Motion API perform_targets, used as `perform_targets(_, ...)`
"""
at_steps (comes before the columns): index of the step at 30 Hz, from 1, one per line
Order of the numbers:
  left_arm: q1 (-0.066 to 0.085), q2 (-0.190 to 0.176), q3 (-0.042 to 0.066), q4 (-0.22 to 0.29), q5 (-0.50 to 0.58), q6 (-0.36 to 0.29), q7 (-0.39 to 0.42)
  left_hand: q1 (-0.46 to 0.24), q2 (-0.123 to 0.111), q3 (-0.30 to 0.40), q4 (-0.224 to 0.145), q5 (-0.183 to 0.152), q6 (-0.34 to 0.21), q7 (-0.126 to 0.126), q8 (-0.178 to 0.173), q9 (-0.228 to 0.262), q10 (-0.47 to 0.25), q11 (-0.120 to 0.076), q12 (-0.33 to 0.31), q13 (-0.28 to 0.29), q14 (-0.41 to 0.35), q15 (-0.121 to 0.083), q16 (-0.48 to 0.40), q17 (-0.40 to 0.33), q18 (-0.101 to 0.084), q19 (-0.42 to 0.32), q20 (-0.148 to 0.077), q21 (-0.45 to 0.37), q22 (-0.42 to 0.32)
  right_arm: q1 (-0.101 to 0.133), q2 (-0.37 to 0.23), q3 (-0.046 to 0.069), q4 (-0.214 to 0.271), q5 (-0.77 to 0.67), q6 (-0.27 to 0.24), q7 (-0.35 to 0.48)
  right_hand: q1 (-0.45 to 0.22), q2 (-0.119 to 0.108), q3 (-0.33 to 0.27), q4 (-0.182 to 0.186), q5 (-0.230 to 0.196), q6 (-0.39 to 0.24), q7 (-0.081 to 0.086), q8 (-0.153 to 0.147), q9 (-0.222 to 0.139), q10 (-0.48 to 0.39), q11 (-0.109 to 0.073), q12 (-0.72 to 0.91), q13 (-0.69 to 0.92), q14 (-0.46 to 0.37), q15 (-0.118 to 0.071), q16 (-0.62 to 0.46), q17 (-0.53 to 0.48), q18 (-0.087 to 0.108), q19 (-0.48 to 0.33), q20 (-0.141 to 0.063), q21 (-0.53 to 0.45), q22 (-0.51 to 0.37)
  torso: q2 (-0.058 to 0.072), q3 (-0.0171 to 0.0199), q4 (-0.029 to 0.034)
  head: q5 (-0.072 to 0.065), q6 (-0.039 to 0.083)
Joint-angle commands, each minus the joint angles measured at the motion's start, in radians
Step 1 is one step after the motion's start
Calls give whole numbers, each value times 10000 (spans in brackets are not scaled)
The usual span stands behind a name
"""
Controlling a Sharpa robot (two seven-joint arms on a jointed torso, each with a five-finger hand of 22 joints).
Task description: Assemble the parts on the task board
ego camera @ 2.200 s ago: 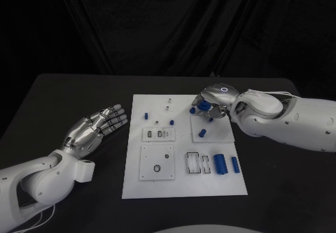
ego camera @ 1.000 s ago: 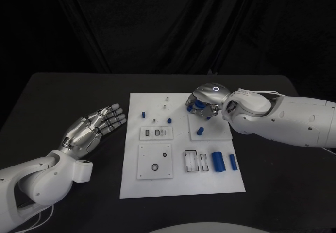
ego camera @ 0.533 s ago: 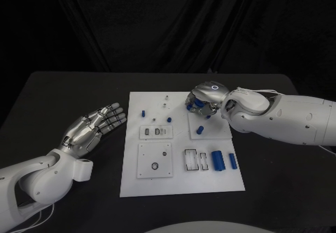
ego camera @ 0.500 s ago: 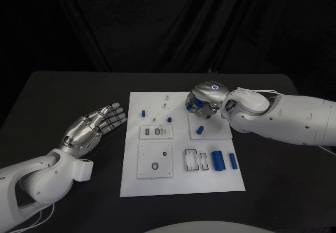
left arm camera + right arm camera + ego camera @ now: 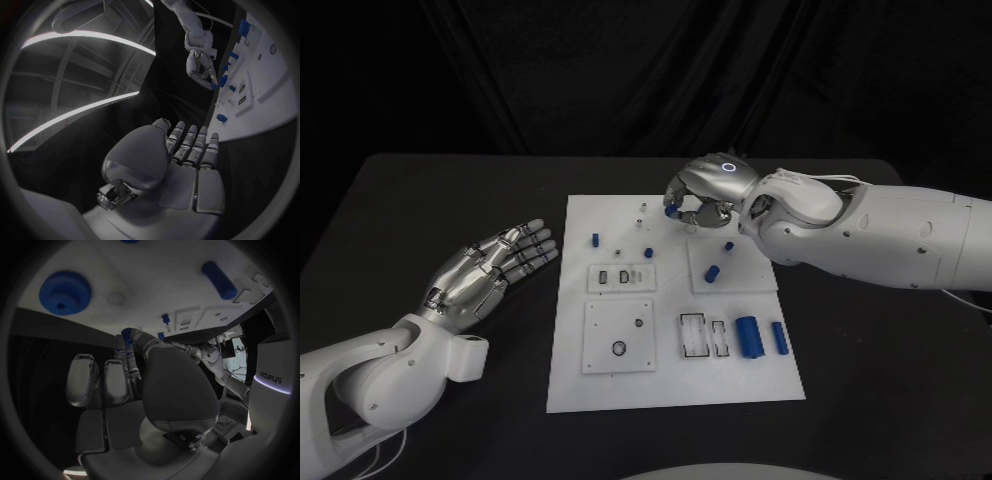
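Near us, our left hand (image 5: 485, 268) hovers open beside the white board (image 5: 675, 390), fingers straight, holding nothing. Farther off, our right hand (image 5: 701, 200) hangs over the board's far end, pinching a small blue gear (image 5: 127, 334). Next, we think, we must line it up with its pin.
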Motion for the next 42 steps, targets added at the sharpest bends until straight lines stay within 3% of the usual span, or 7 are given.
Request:
perform_targets(1,2,37,1,31,44,130,2286,-23,-98,69,-8,45,90,158,35,17,-17,67,69,15,24,62,62,14,-157,57,11,49,-1,103,387,12,-326,151,-84,36,25,142,-62,32,-78,288,-391,326,1020,89,-10,-106,-40,153,-68,-43,-9,-130,-21,-64,-9,2,17,9,10,16,42)
perform_targets(5,2,99,0,24,51,146,2274,-23,-98,69,-8,45,90,158,35,17,-17,67,69,15,24,62,62,14,-157,57,11,49,-1,161,925,26,-825,284,87,88,27,152,-65,34,-107,251,-385,321,1059,68,1,-169,-58,156,-61,-47,-7,-128,-24,-61,-20,-6,31,16,-15,42,68)
perform_targets(13,2,235,-1,-10,56,187,2266,-23,-98,69,-8,45,90,158,35,17,-17,67,69,15,24,62,62,14,-157,57,11,49,-1,157,1479,36,-1413,451,213,95,82,183,-65,-7,-104,99,-318,272,1159,-9,56,-358,-94,161,-22,-63,-6,-131,-20,-36,-37,1,8,-6,32,68,-80)
perform_targets(18,2,266,-2,-11,56,186,2276,-53,-127,153,-10,50,50,165,29,11,-51,62,47,6,23,72,89,14,-164,65,11,53,-2,102,1645,41,-1642,478,216,-89,203,172,-29,-111,1,8,-259,220,1221,-33,87,-473,-98,171,5,-57,29,-129,-23,-11,-51,2,26,-9,76,-3,-91)
perform_targets(24,2,285,-4,16,56,218,2257,-72,-140,210,-10,51,31,167,22,8,-75,42,44,2,42,86,138,19,-173,72,12,57,-2,79,1730,50,-1793,485,249,-215,249,158,-15,-156,38,-23,-238,195,1245,-39,103,-516,-96,170,16,-60,31,-127,-28,-1,-59,-1,43,-31,146,-70,-104)
perform_targets(35,2,299,-8,9,117,230,2242,-86,-151,248,-10,50,24,171,20,7,-88,32,40,0,64,104,173,24,-184,77,14,60,-2,43,1831,56,-1918,487,453,-297,245,145,-20,-162,15,-50,-219,170,1259,-50,123,-553,-96,170,32,-56,50,-129,-27,10,-59,7,47,-28,140,-113,-99)
perform_targets(42,2,334,-10,-28,170,241,2223,-98,-160,279,-10,49,20,170,19,6,-91,23,49,1,90,112,216,30,-194,88,15,67,0,19,1855,56,-2030,488,598,-369,255,141,-15,-174,-20,-78,-209,145,1271,-70,136,-591,-96,164,45,-64,39,-127,-35,21,-69,2,32,-37,128,-60,-152)
